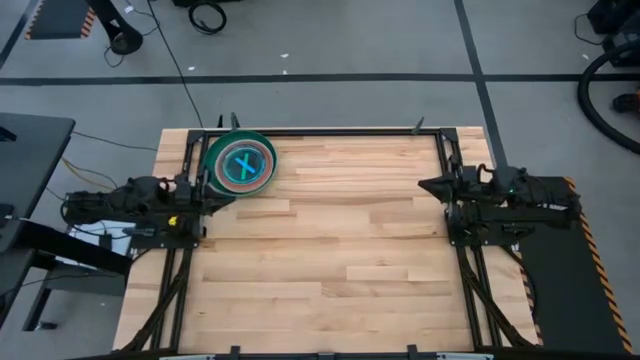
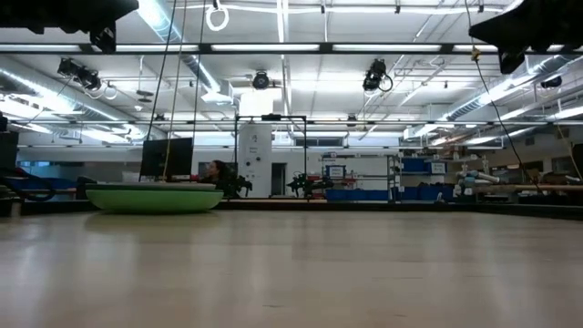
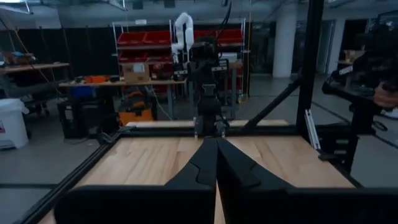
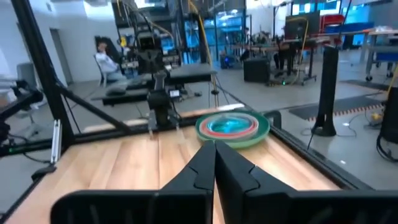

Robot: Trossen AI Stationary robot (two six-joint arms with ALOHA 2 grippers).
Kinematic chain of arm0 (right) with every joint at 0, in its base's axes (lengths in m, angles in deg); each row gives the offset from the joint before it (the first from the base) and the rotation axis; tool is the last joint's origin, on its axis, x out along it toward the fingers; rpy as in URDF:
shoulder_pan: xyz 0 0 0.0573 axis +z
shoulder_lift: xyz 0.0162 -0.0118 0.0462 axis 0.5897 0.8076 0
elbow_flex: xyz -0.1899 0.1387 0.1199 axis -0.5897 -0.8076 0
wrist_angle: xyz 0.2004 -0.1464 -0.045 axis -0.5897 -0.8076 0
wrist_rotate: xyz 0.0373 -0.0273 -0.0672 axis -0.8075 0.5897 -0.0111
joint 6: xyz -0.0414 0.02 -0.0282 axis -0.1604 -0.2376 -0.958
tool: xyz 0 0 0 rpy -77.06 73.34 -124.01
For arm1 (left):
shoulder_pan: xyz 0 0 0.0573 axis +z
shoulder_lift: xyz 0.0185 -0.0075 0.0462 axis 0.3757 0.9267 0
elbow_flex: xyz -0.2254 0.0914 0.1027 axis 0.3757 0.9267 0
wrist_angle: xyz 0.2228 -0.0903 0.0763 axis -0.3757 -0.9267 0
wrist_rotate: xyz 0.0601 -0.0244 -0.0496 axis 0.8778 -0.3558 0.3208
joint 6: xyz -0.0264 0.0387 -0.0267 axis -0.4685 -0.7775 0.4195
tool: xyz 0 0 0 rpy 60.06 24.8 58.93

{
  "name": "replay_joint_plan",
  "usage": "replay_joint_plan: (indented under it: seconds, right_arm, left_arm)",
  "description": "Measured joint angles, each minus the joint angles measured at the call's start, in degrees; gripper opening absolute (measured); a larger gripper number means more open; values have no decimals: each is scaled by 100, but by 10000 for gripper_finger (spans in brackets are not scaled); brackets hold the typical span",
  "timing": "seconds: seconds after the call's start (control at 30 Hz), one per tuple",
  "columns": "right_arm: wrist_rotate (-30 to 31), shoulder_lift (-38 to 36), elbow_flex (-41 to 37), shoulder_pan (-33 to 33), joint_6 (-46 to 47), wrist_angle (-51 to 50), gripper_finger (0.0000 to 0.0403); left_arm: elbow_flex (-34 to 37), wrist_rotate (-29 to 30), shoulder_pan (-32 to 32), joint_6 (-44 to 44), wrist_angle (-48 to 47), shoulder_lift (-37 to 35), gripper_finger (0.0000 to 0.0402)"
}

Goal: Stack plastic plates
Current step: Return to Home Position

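The plastic plates sit in one stack [image 1: 241,165] near the table's far-left corner, bottom plate flat on the wood; a green rim outside, red and cyan translucent plates on top. The stack also shows in the low view [image 2: 153,197] and the right wrist view [image 4: 233,128]. My left gripper [image 1: 222,190] is shut at the table's left edge, just near of the stack and apart from it; its fingers meet in the left wrist view [image 3: 216,155]. My right gripper [image 1: 422,184] is shut at the right edge, fingertips together [image 4: 214,158], far from the stack.
A black frame [image 1: 330,131] runs along the table's far edge and down both sides by the arm bases. The wood between the two arms [image 1: 330,230] holds nothing. A seated person [image 4: 107,59] shows in the room beyond the table.
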Motion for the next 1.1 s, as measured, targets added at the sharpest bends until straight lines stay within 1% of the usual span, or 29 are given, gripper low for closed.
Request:
replay_joint_plan:
  seconds: [0.1, 0.17, 0.3, 0.43, 0.57, 0.67, 0.73, 0.83, 0.9, 0.97, 1.1]
  right_arm:
    - [0, 53, -51, 2, 126, 63, 16]
    - [-48, 33, -142, 2, 257, 307, 13]
    - [-258, -68, -590, 2, 483, 807, 8]
    - [-426, -55, -1140, 4, 489, 1586, 8]
    - [-379, -50, -1682, 4, 460, 2367, 9]
    - [-349, -48, -2037, 2, 442, 2669, 9]
    - [-350, -38, -2054, 2, 470, 2452, 9]
    - [-350, 4, -2061, 2, 792, 2090, 9]
    - [-345, 7, -2061, 2, 941, 2088, 9]
    - [-345, 8, -2061, 0, 914, 2084, 10]
    - [-345, 6, -2061, 0, 742, 2084, 13]
  left_arm:
    - [324, -15, -11, 10, 437, -88, 9]
    - [623, -39, -27, 12, 814, -149, 8]
    - [1138, -88, -32, 45, 1246, -289, 8]
    - [1405, -188, -30, 258, 1343, -457, 9]
    - [1694, -278, -30, 313, 1458, -614, 9]
    - [1869, -278, -30, 318, 1428, -697, 10]
    - [1906, -277, -30, 312, 1476, -714, 10]
    - [1942, -210, -30, 323, 1441, -712, 10]
    - [1945, -127, -39, 424, 1427, -710, 9]
    - [1945, -118, -115, 410, 1373, -704, 6]
    - [1947, -120, -292, 111, 1459, -706, 6]
